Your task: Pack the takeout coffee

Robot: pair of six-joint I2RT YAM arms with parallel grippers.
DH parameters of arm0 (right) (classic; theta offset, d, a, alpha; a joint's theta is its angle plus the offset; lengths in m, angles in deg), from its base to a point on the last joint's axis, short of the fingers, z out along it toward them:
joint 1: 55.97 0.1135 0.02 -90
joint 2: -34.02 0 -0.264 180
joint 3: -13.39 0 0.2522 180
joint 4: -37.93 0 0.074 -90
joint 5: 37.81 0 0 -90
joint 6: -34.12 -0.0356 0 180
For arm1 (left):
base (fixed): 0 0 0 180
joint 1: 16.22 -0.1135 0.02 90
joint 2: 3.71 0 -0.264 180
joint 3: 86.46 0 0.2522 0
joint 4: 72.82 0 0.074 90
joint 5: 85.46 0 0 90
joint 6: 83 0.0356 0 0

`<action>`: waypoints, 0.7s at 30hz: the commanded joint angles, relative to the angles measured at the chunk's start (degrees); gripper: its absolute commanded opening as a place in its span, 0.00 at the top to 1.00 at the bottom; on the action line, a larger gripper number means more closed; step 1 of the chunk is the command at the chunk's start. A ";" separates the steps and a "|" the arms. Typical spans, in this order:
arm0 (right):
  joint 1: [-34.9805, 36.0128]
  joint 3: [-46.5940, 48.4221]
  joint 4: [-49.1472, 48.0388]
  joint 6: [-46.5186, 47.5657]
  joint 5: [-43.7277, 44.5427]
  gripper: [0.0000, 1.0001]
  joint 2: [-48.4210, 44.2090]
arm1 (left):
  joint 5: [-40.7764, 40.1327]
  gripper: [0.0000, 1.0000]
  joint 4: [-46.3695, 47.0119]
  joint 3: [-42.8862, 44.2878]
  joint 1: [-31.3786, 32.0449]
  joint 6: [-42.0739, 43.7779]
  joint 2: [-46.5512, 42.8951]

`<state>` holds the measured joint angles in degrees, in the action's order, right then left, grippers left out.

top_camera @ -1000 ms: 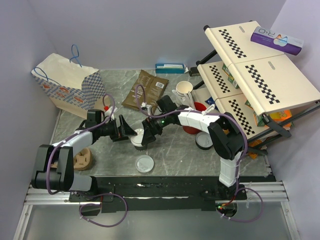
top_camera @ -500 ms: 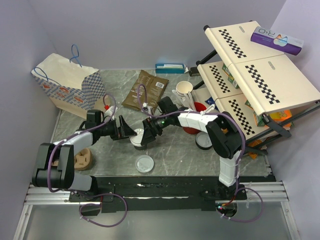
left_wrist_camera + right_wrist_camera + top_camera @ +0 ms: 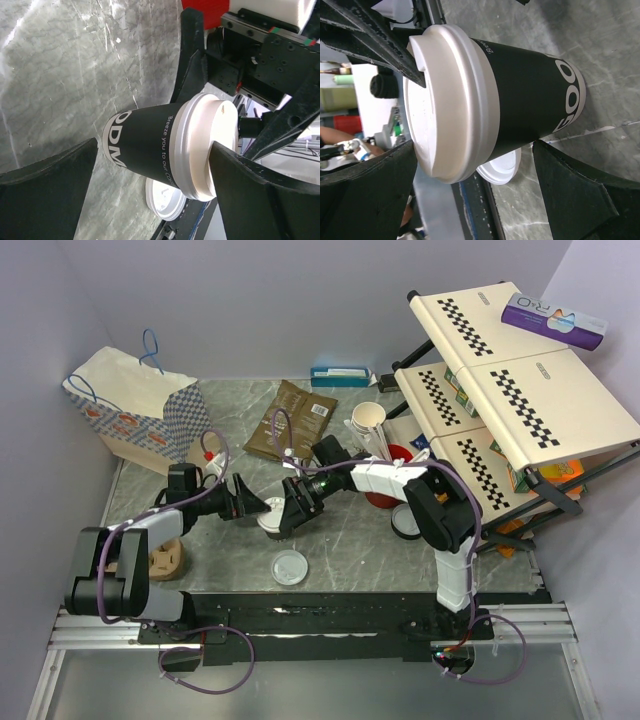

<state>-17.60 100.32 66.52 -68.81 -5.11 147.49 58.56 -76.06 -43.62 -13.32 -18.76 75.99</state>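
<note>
Just beyond a loose white lid (image 3: pixel 289 567), the black lidded coffee cup (image 3: pixel 150 145) stands upright mid-table. It looks light and thin-walled, easily crushed, its lid liable to pop; best held gently round the black wall below the rim. The left gripper (image 3: pixel 256 508) and right gripper (image 3: pixel 292 512) flank it, both spread wide, gripping nothing.

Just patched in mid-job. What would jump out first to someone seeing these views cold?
The takeout coffee, a black cup with a white lid, stands upright mid-table. The left claw and the right claw close in on it from opposite sides, both open with fingers either side of it. A loose white lid lies nearer the arm bases, and a checkered paper bag sits at the back left.
</note>
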 commanded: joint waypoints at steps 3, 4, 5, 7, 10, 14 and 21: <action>-0.40 0.40 1.78 1.32 13.71 0.02 5.27 | 4.51 0.03 0.02 -1.48 -0.08 0.98 1.68; -0.49 0.40 1.96 1.24 13.97 0.02 5.18 | 5.39 0.03 -0.06 -1.31 -0.08 0.80 1.86; -0.49 0.05 1.78 1.15 13.62 0.01 4.83 | 5.66 0.03 -0.07 -1.13 -0.08 0.62 1.86; -0.49 -0.13 1.78 2.55 10.48 0.01 4.31 | 6.71 0.03 -0.59 -0.43 -0.08 0.80 1.51; -0.31 -2.14 -3.47 5.63 4.13 0.00 -1.82 | 6.46 0.02 -3.12 1.14 -0.08 1.93 0.55; -0.40 -1.22 -6.24 7.73 2.64 0.00 -7.22 | 6.89 0.01 -5.95 3.61 -0.08 4.14 -0.86; -3.56 4.00 -1.65 5.20 -1.50 0.00 -2.20 | 5.23 0.00 -10.08 7.83 -0.35 6.07 -2.71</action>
<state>-19.06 101.76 64.59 -63.23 -4.57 143.49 63.72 -83.56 -39.18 -13.56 -15.77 75.43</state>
